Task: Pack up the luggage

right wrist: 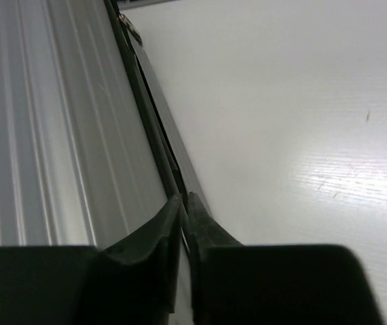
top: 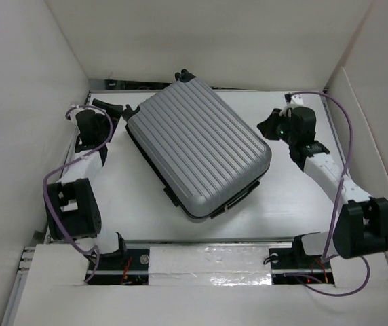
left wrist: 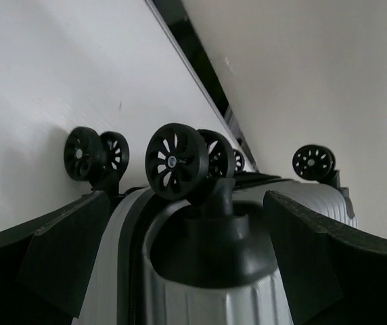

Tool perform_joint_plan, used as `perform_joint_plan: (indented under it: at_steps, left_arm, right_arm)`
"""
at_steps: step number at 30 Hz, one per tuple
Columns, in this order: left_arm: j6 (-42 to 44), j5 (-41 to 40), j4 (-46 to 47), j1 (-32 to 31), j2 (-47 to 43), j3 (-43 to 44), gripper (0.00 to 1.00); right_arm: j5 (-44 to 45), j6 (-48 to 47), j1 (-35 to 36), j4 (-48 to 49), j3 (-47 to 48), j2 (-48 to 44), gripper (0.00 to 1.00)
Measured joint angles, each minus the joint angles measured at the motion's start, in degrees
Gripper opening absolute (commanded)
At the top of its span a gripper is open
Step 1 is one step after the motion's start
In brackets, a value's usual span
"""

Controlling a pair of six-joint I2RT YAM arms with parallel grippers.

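Observation:
The luggage is a silver-grey ribbed hard-shell suitcase lying shut and flat, set diagonally on the white table. My left gripper stands open at its far-left corner. In the left wrist view its fingers flank the shell just below a black spinner wheel, without touching it. My right gripper is at the suitcase's right side. In the right wrist view it is shut, its tips against the dark seam between the shell halves. Whether anything is pinched there I cannot tell.
White enclosure walls stand close on the left, back and right. A black handle sticks out of the suitcase's near edge. Purple cables loop off both arms. A white board covers the front rail between the arm bases.

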Motion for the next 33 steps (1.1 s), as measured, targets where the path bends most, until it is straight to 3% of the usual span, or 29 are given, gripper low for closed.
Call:
perform_joint_plan:
  at_steps: [4, 11, 19, 24, 27, 33]
  left_arm:
    - [-0.8, 6.6, 1.0, 0.2, 7.9, 4.3, 0.99]
    - [-2.9, 12.2, 6.9, 0.2, 13.6, 9.0, 0.99]
    - [-4.9, 12.9, 7.5, -0.1, 18.9, 9.5, 0.99]
    - [-6.3, 13.9, 8.8, -0.2, 21.2, 10.3, 0.92]
    - [-7.4, 14.2, 10.6, -0.3, 22.7, 11.4, 0.81]
    - [-10.1, 14.1, 14.8, -0.4, 23.6, 11.1, 0.36]
  right_arm:
    - [0.6, 1.3, -0.3, 3.1, -8.2, -7.2, 0.37]
    - [0.0, 1.8, -0.4, 7.5, -13.0, -12.0, 0.43]
    - [0.0, 1.9, 0.0, 8.9, -13.5, -12.3, 0.44]
    - [0.2, 1.9, 0.3, 9.0, -13.9, -12.9, 0.44]
    - [0.4, 1.9, 0.3, 9.4, -14.5, -13.4, 0.44]
    - [1.1, 1.8, 0.7, 9.4, -15.4, -15.4, 0.44]
